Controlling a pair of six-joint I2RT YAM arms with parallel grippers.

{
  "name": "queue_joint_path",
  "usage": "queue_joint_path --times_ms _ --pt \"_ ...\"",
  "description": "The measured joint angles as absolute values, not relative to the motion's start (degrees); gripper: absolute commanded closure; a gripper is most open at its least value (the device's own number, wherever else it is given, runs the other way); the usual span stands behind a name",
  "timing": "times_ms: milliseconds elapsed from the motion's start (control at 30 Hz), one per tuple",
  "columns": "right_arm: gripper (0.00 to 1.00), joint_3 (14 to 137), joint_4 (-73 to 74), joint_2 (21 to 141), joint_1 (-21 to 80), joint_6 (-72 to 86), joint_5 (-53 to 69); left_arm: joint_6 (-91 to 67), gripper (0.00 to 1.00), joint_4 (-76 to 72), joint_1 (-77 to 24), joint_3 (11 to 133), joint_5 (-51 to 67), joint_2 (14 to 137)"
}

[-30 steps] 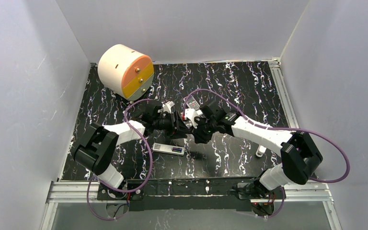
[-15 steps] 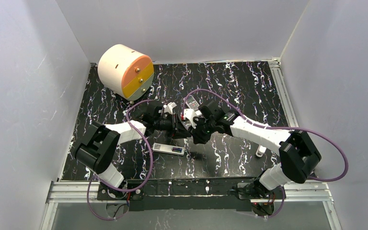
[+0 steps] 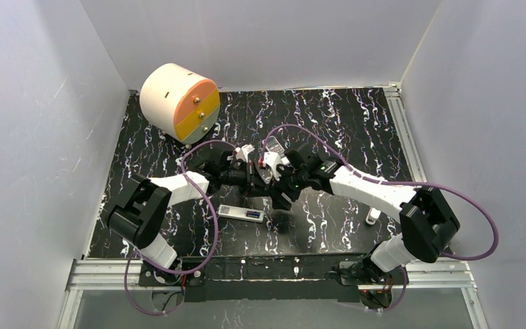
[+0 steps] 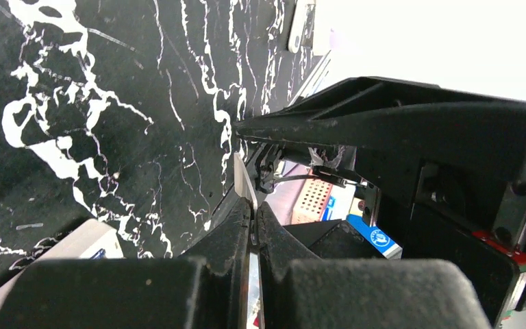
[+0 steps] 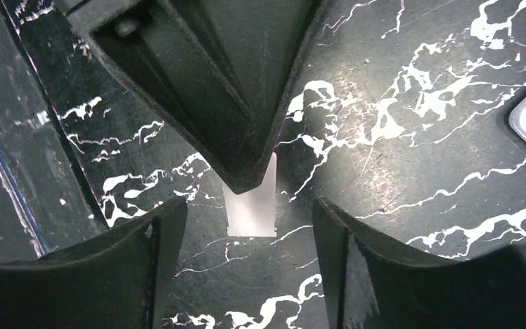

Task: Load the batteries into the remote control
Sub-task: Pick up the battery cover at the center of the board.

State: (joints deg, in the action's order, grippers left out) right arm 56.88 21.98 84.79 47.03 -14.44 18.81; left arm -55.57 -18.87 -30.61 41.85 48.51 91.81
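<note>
The left fingers (image 4: 231, 229) are clenched on a thin white panel (image 5: 250, 214), the right fingers (image 5: 397, 267) released astride it; advise drawing the right pair straight back without brushing the panel's edges.

Legible text: none. Blue label (image 4: 378, 238) with a round white emblem, left wrist view: lettering too small to read. Dark square sticker (image 3: 224, 210) on the near remote (image 3: 246, 215): illegible.

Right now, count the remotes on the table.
2. One remote lies on the near side of the left arm. The other remote shows partly beyond the right arm, by its wrist. More may be hidden under the arms.
</note>
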Motion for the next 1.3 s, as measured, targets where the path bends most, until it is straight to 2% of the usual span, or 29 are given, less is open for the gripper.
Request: queue_joint_path --times_ms 167,333,467,567,667,800,900,1033,1100,1200,1300 --pt "0.18 54.8 18.1 81.6 44.3 -9.5 20.2 -54.7 1.00 -18.9 -29.8 43.1 48.5 91.3" --pt "0.15 48.1 9.6 71.1 38.7 3.0 19.5 -54.9 1.00 -18.8 -26.9 43.2 48.2 89.6" --pt "0.15 41.5 -0.8 62.9 33.4 23.9 14.4 -56.9 1.00 -18.6 -24.9 43.2 47.5 86.4" --pt "0.15 34.5 -9.9 59.3 32.8 42.5 10.9 -59.0 1.00 -18.7 -24.6 43.2 47.2 83.5" --pt "0.15 28.4 -16.7 58.2 32.9 54.7 9.9 -61.3 1.00 -19.0 -24.5 43.3 47.1 81.5" --pt "0.24 26.2 -22.2 60.2 32.9 65.7 11.1 -64.8 1.00 -20.2 -24.5 43.3 47.2 80.3" --pt "0.41 26.3 -30.0 63.0 33.1 71.5 13.8 -67.6 1.00 -21.5 -24.4 43.3 47.2 80.1" --pt "0.48 26.5 -37.5 66.3 33.5 76.2 17.7 -70.6 1.00 -23.3 -24.4 43.3 47.2 79.7" --pt "0.48 26.6 -38.8 66.8 33.5 77.3 19.0 -71.6 1.00 -24.0 -24.4 43.3 47.2 79.2" --pt "0.37 27.0 -39.0 66.5 33.5 77.8 20.1 -72.5 1.00 -24.6 -24.3 43.3 47.2 78.6" --pt "0.34 28.0 -36.5 65.2 33.5 76.7 19.9 -73.4 1.00 -25.3 -24.2 43.2 47.2 78.5"
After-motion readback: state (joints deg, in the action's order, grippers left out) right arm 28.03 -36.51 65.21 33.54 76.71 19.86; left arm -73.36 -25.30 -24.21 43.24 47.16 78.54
